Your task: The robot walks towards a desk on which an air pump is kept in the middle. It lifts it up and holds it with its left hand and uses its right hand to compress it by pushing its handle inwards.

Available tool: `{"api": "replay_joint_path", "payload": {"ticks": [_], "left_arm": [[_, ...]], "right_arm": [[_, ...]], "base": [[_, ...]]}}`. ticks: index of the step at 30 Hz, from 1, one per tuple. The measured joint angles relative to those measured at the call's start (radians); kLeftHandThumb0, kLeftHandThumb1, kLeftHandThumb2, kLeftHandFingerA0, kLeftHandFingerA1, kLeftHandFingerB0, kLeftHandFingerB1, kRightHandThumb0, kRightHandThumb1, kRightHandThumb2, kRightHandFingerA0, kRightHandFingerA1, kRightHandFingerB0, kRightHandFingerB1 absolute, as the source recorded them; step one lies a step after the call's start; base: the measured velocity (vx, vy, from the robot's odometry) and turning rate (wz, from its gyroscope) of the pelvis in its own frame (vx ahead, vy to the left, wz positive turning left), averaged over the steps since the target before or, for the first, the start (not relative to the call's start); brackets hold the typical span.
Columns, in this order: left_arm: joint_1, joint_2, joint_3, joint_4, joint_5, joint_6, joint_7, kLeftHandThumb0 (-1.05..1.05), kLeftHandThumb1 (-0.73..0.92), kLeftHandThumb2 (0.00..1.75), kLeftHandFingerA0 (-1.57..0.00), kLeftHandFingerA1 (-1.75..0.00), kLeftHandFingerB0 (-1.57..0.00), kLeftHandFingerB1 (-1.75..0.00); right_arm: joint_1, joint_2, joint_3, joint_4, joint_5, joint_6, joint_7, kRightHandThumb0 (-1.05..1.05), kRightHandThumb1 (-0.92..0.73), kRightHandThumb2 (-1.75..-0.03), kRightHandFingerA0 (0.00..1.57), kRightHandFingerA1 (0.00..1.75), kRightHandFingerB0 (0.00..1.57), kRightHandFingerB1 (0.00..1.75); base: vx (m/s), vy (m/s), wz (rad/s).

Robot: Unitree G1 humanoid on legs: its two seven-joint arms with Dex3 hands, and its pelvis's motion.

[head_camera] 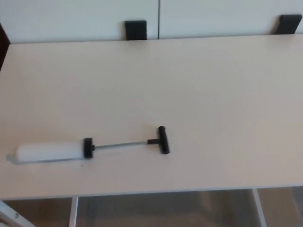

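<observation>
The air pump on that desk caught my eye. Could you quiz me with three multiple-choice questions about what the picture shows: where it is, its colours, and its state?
1. Where does the air pump lie on the desk?
A. near the front edge, left of middle
B. at the back edge
C. at the far right

2. What colour is its T-handle?
A. white
B. black
C. red

3. How is the rod?
A. pushed fully in
B. pulled out
C. detached

Answers: 1 A, it sits low and left in the head view. 2 B, the handle is black, the barrel white. 3 B, bare rod shows between barrel and handle.
</observation>
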Motion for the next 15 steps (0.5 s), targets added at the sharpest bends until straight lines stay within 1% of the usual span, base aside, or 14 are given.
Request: {"api": "replay_joint_path", "payload": {"ticks": [1, 3, 5, 6, 8, 9, 12, 13, 14, 15], "left_arm": [[0.041, 0.001, -0.038, -0.063, 0.02, 0.002, 0.014, -0.19, 0.76, 0.62, -0.41, -0.42, -0.33, -0.34], [0.059, -0.003, -0.051, -0.094, 0.024, 0.003, 0.014, -0.19, 0.74, 0.62, -0.41, -0.42, -0.33, -0.34], [0.117, -0.014, -0.075, -0.191, 0.024, 0.009, 0.014, -0.19, 0.74, 0.62, -0.41, -0.42, -0.33, -0.34], [0.117, -0.014, -0.075, -0.191, 0.024, 0.009, 0.014, -0.18, 0.76, 0.62, -0.43, -0.42, -0.3, -0.34], [0.169, -0.024, -0.094, -0.276, 0.023, 0.016, 0.009, -0.18, 0.76, 0.62, -0.43, -0.42, -0.3, -0.34], [0.169, -0.024, -0.094, -0.276, 0.023, 0.016, 0.009, -0.24, 0.71, 0.62, -0.44, -0.42, -0.32, -0.33], [0.26, -0.051, -0.122, -0.395, 0.02, 0.031, -0.003, -0.23, 0.69, 0.6, -0.46, -0.41, -0.32, -0.33], [0.3, -0.051, -0.126, -0.448, 0.018, 0.032, -0.006, -0.23, 0.69, 0.6, -0.46, -0.41, -0.32, -0.33], [0.3, -0.051, -0.126, -0.448, 0.018, 0.032, -0.006, -0.24, 0.67, 0.6, -0.47, -0.41, -0.32, -0.33], [0.361, -0.054, -0.133, -0.514, 0.016, 0.034, -0.013, -0.24, 0.67, 0.6, -0.47, -0.41, -0.32, -0.33]], "right_arm": [[0.016, -0.004, -0.001, -0.015, 0.003, -0.006, 0.0, -0.24, -0.65, -0.59, 0.56, 0.48, 0.43, 0.41], [0.023, -0.002, 0.0, -0.023, 0.003, -0.006, 0.001, -0.25, -0.66, -0.59, 0.57, 0.48, 0.46, 0.41], [0.043, 0.006, 0.009, -0.06, 0.003, -0.007, 0.007, -0.25, -0.66, -0.59, 0.57, 0.48, 0.46, 0.41], [0.043, 0.006, 0.009, -0.06, 0.003, -0.007, 0.007, -0.24, -0.68, -0.6, 0.55, 0.48, 0.46, 0.41], [0.064, 0.018, 0.021, -0.1, 0.002, -0.009, 0.013, -0.24, -0.68, -0.6, 0.55, 0.48, 0.46, 0.41], [0.064, 0.018, 0.021, -0.1, 0.002, -0.009, 0.013, -0.24, -0.69, -0.6, 0.59, 0.48, 0.46, 0.42], [0.111, 0.043, 0.041, -0.164, 0.002, -0.014, 0.022, -0.23, -0.69, -0.6, 0.58, 0.49, 0.46, 0.43], [0.138, 0.06, 0.054, -0.191, 0.002, -0.016, 0.029, -0.23, -0.69, -0.6, 0.58, 0.49, 0.46, 0.43], [0.138, 0.06, 0.054, -0.191, 0.002, -0.016, 0.029, -0.25, -0.69, -0.6, 0.61, 0.49, 0.48, 0.44], [0.179, 0.081, 0.071, -0.228, 0.002, -0.017, 0.038, -0.25, -0.69, -0.6, 0.61, 0.49, 0.48, 0.44]], "base": [[0.07, -0.27, 0.05], [0.07, -0.214, 0.02], [0.0, 0.0, 0.0], [0.0, 0.0, 0.0], [0.05, 0.103, -0.1], [0.05, 0.121, -0.11], [0.02, 0.251, -0.24], [0.07, 0.274, 0.14], [0.07, 0.274, 0.14], [0.03, 0.191, 0.11]]}}
